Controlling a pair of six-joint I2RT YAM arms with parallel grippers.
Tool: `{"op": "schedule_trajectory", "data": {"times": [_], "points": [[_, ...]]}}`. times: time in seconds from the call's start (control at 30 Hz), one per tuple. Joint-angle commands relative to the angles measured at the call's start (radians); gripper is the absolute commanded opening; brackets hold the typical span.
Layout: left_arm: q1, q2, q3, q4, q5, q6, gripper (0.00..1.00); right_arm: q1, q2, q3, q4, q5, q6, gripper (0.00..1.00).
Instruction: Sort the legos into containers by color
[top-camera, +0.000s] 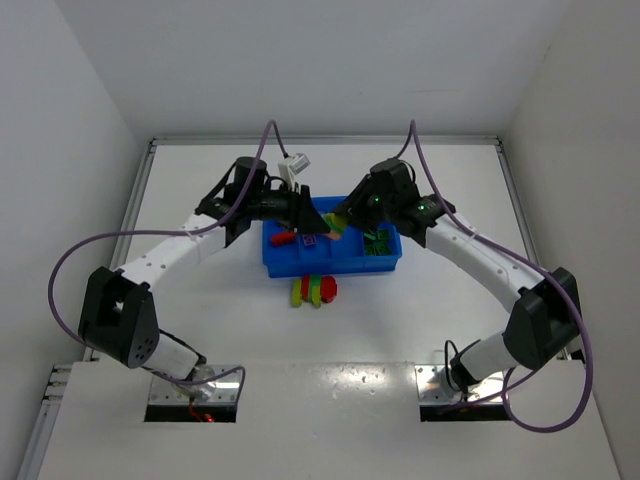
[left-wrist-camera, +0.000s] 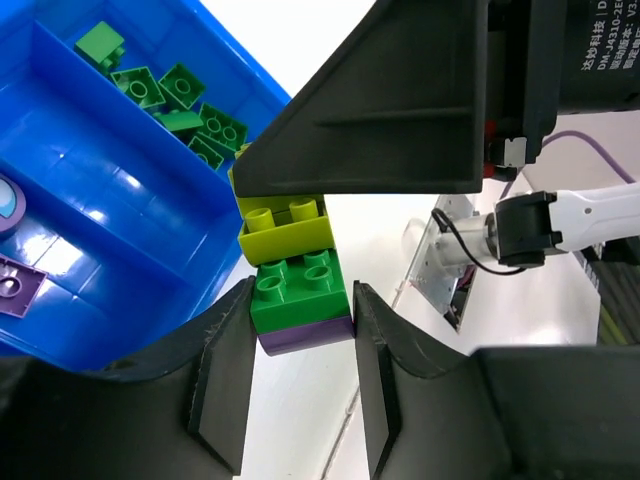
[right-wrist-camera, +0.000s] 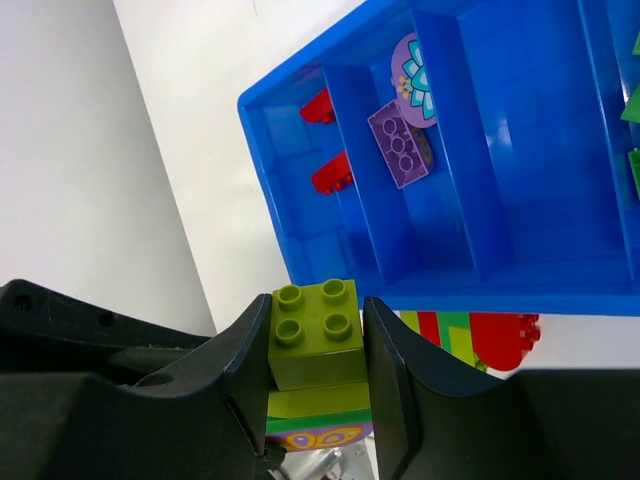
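Observation:
A joined cluster of a yellow-green brick (left-wrist-camera: 285, 228), a green brick (left-wrist-camera: 300, 285) and a purple brick (left-wrist-camera: 305, 338) hangs between both grippers above the blue tray (top-camera: 330, 268). My left gripper (left-wrist-camera: 302, 320) is shut on the green and purple end. My right gripper (right-wrist-camera: 316, 340) is shut on the yellow-green brick (right-wrist-camera: 312, 350). In the top view the left gripper (top-camera: 312, 222) and right gripper (top-camera: 340, 222) meet over the tray. In the tray (right-wrist-camera: 520, 290), red bricks (right-wrist-camera: 330, 172) lie in the left compartment, a purple plate (right-wrist-camera: 398, 145) in the second, green bricks (left-wrist-camera: 170, 95) in the right one.
A cluster of yellow-green, green and red pieces (top-camera: 314, 291) lies on the table just in front of the tray; it also shows in the right wrist view (right-wrist-camera: 500, 335). A small white object (top-camera: 295, 165) sits on the left arm. White walls enclose the table.

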Motion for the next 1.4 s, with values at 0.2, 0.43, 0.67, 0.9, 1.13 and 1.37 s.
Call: {"op": "schedule_trajectory", "data": {"times": [0.2, 0.43, 0.67, 0.9, 1.13, 1.37], "points": [[-0.007, -0.046, -0.034, 0.030, -0.005, -0.003, 0.12, -0.002, -0.003, 0.051, 0.070, 0.045, -0.002, 0.00], [-0.007, -0.112, -0.140, 0.030, 0.013, -0.003, 0.00, -0.011, -0.003, 0.051, 0.070, 0.079, -0.023, 0.00], [-0.007, -0.173, -0.201, 0.030, 0.013, -0.003, 0.00, -0.030, -0.013, 0.042, 0.080, 0.088, -0.043, 0.00], [-0.007, -0.258, -0.256, 0.012, 0.024, 0.020, 0.00, -0.048, -0.117, -0.093, 0.139, -0.097, -0.277, 0.00], [-0.007, -0.339, -0.278, -0.006, -0.016, 0.040, 0.00, -0.037, -0.266, -0.334, 0.086, -0.387, -0.718, 0.00], [-0.007, -0.339, -0.274, -0.017, -0.025, 0.049, 0.00, 0.004, -0.315, -0.392, -0.114, -0.309, -1.273, 0.00]]}}
